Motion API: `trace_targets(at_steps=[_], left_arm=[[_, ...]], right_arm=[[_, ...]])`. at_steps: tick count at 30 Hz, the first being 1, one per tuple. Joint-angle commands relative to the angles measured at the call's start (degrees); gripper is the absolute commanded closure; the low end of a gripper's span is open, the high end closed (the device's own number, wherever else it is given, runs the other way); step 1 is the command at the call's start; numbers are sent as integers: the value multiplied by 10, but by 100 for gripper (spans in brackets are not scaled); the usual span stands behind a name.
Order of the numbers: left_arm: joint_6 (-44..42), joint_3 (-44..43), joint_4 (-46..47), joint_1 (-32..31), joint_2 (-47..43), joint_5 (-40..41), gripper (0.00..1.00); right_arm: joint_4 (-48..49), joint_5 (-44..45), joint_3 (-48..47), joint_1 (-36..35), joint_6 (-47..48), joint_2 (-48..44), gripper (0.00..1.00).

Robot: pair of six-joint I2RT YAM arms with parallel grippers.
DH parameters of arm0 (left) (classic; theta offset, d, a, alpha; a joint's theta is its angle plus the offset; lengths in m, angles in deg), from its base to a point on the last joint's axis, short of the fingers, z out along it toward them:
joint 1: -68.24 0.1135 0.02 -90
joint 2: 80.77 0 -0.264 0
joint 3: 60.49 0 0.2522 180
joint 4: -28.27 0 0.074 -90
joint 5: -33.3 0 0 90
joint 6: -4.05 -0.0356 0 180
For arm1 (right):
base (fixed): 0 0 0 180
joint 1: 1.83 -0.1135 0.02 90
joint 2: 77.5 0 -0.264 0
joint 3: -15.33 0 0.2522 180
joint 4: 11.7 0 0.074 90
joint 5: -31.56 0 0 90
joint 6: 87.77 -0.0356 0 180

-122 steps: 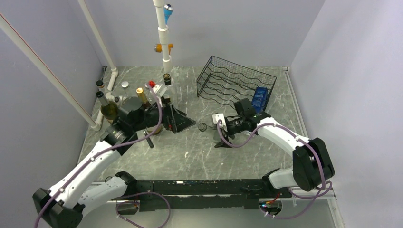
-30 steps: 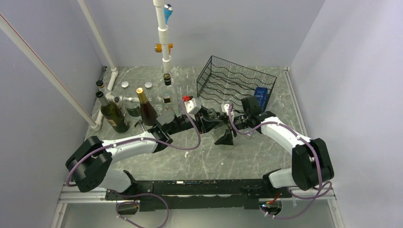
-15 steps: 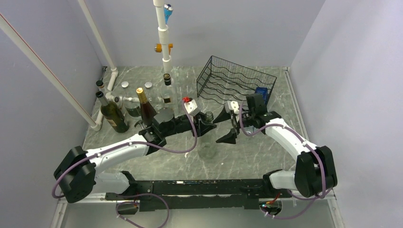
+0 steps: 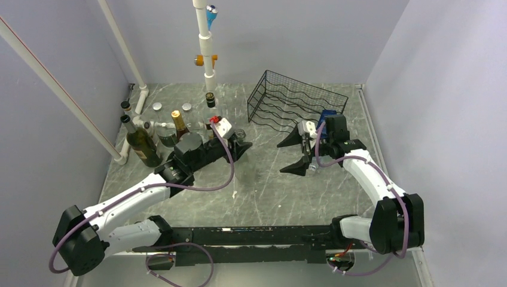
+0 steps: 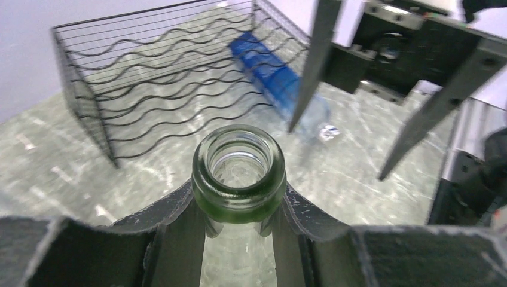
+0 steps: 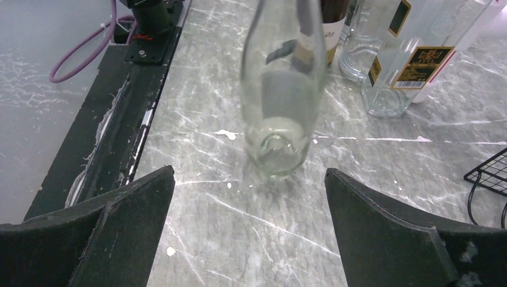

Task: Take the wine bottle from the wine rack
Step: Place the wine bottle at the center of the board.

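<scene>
My left gripper [image 4: 242, 145] is shut on the neck of a clear, green-tinted wine bottle [image 5: 239, 173], just under its open mouth. Seen from the right wrist, the bottle [image 6: 282, 89] hangs tilted over the marble table, its base turned toward that camera. From above only its mouth [image 4: 239, 134] shows clearly. My right gripper [image 4: 287, 158] stands wide open and holds nothing, right of the bottle and in front of the wine rack. The black wire wine rack [image 4: 299, 104] sits at the back right, also visible past the bottle from the left wrist [image 5: 167, 84].
A blue bottle [image 4: 327, 119] lies at the rack's right end. Several upright bottles [image 4: 182, 134] crowd the back left, next to the white pipe frame [image 4: 206, 42]. A clear bottle with a black label [image 6: 412, 60] stands behind the held one. The rack's corner [image 6: 490, 179] is near my right gripper.
My left gripper has carried the bottle left and back, toward the standing bottles. My right gripper has opened wide, let the bottle go and drawn back to the right.
</scene>
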Motion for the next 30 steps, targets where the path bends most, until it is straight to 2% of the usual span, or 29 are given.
trace_targets(at_steps=[1, 9, 16, 30], left_arm=[[-31, -48, 74, 31, -40, 61, 100], [-44, -45, 77, 73, -40, 122, 100], [-64, -48, 83, 110, -27, 124, 100], [-61, -50, 74, 133, -10, 145, 100]], right_arm=[[10, -35, -14, 4, 6, -11, 0], [16, -29, -10, 7, 3, -8, 0], [21, -27, -7, 10, 1, -7, 0], [22, -27, -5, 13, 1, -6, 0]])
